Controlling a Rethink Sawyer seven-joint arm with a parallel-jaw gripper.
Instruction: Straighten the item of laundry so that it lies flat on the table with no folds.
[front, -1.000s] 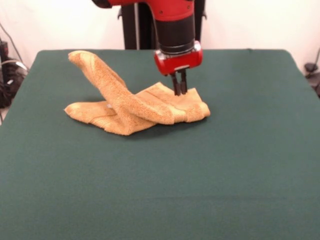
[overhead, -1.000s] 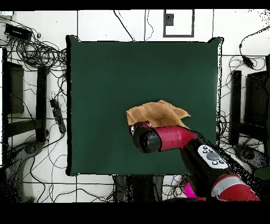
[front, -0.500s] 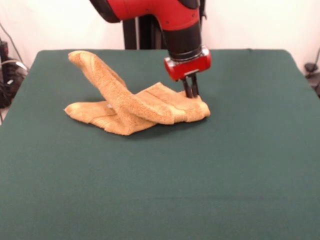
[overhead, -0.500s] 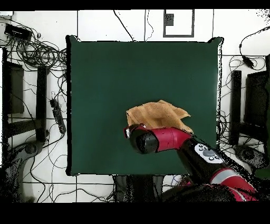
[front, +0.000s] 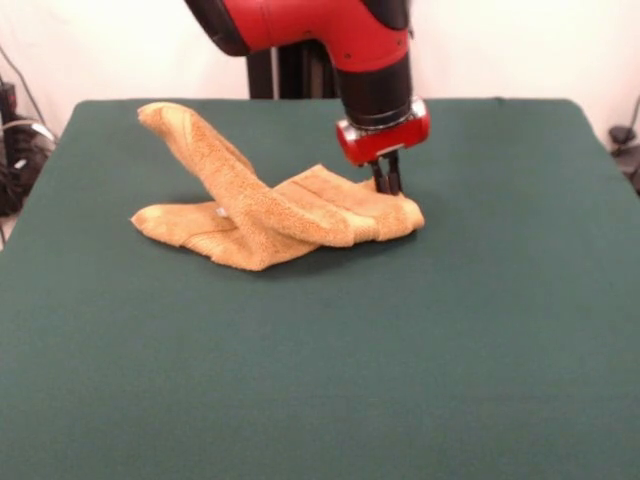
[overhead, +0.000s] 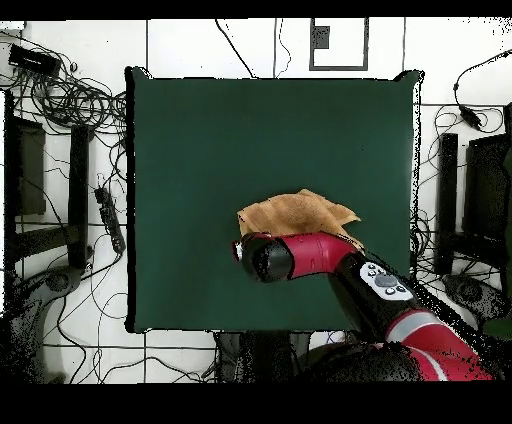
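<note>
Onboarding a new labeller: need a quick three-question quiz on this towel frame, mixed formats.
1. True or false: the orange-tan terry towel lies flat on the dark green cloth-covered table.
2. The black-fingered gripper on the red arm meets the towel at its: A) raised flap B) right end in the front view C) white tag.
3. Fill in: the gripper's fingers stand close ____.

Key: 1 false; 2 B; 3 together.

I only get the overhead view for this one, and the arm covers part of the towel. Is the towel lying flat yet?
Observer: No. From the front, the towel is bunched, and one flap rises off the table.
Operator: Where is the end effector?
Observer: The end effector is low at the towel's end opposite the raised flap, its tips at the cloth.
Operator: Any tag showing?
Observer: A small white tag shows on the low fold.
</note>
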